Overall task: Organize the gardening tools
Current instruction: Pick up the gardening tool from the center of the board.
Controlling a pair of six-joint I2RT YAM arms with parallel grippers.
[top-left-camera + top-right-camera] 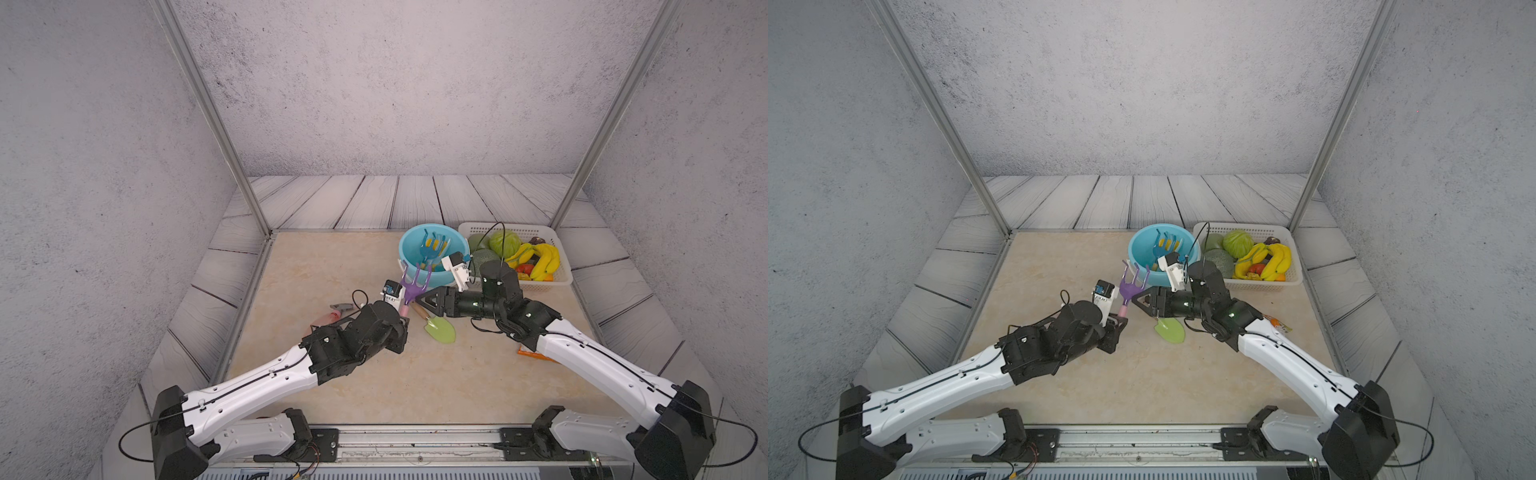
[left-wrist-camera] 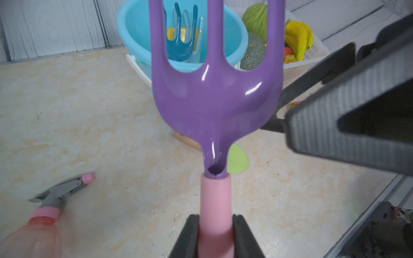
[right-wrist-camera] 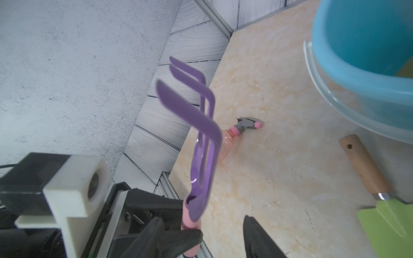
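Spray bottle (image 1: 328,318): on its side at far left of the table (image 1: 374,395), untouched, still to stow.
Left gripper (image 2: 215,223): I have it clamped tight on the pink handle of the purple rake (image 2: 214,100), prongs up, lifted just short of the bucket (image 1: 405,257).
Right gripper (image 3: 202,223): jaws half apart, apparently empty, beside the rake's neck.
Trowel (image 1: 441,330): flat beneath my right arm, still to go.
Bucket: blue rake (image 2: 178,48) and yellow scoop (image 2: 170,34) inside, so I judge two of five done.
Room: open table left; bucket rim and fruit basket (image 1: 519,227) crowd the right.
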